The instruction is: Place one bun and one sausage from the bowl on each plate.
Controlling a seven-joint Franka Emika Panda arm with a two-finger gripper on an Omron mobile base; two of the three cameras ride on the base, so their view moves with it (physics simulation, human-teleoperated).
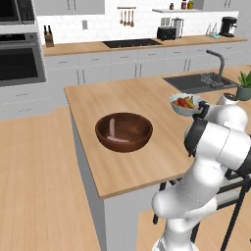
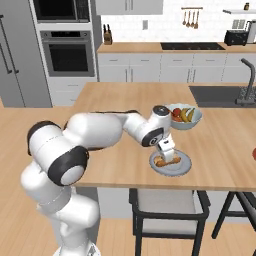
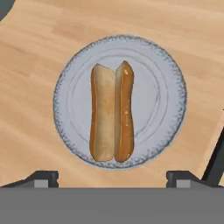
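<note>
The pale grey plate (image 3: 166, 65) lies on the wooden island with a split bun (image 3: 111, 113) lengthwise across its middle. My gripper (image 3: 111, 179) hangs straight above the plate, open, its fingertips (image 3: 41, 178) wide apart and nothing between them. From the right base view the gripper (image 2: 166, 150) stands just over the bun (image 2: 167, 161) on the plate (image 2: 184, 165), near the island's front edge. The dark brown wooden bowl (image 1: 137, 139) sits near the left end of the island and holds pink sausages (image 1: 112, 128).
A pale bowl of fruit (image 2: 182, 116) stands just behind the grey plate, close to my wrist. A sink with a dark tap (image 1: 215, 66) is set in the counter beyond. A dark stool (image 2: 167, 210) stands under the island's front edge.
</note>
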